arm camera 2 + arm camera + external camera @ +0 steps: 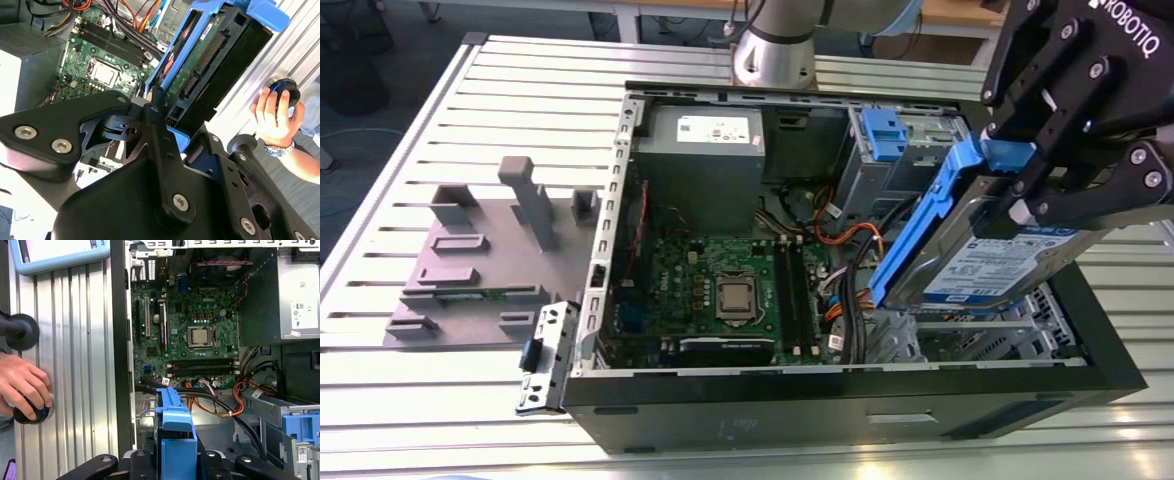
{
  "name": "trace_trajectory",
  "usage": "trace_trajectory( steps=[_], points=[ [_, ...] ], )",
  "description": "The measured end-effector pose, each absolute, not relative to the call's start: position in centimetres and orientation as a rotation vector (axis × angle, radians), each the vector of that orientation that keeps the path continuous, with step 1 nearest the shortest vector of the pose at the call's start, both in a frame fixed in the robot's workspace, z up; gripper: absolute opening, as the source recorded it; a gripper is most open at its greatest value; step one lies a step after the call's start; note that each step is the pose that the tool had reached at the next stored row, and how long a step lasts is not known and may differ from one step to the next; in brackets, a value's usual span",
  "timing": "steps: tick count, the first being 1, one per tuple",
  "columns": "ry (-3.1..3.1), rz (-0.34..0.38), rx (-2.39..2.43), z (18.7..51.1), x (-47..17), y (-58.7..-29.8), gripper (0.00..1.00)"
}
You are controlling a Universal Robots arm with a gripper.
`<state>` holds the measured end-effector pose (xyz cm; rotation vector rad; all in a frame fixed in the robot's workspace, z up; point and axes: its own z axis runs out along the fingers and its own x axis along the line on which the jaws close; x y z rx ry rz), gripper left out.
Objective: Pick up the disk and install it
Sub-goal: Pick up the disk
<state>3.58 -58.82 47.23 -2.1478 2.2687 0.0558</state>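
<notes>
The disk [974, 272], a silver drive with a white-and-blue label in a bright blue frame, hangs tilted over the exterior view's right side of the open computer case [854, 405], above the metal drive cage [981, 335]. My black gripper [1014, 185] is shut on the disk's upper end. In the second wrist view the disk's [210, 55] green circuit side faces the camera beyond the gripper [165, 125]. In the first wrist view the blue frame of the disk [175, 437] stands edge-on above the gripper [175, 465].
The case holds a green motherboard [720, 280], a grey power supply [707, 130], orange and black cables [847, 240] and a blue latch piece [883, 130]. A grey fixture [480, 260] lies on the slatted table. A person's hand [277, 115] rests on a black knob.
</notes>
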Motion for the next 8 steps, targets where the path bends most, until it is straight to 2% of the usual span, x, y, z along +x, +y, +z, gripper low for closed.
trace_trajectory(
  steps=[8],
  points=[
    [2.269,0.056,-2.148,47.17,3.79,-58.82,0.36]
  ],
)
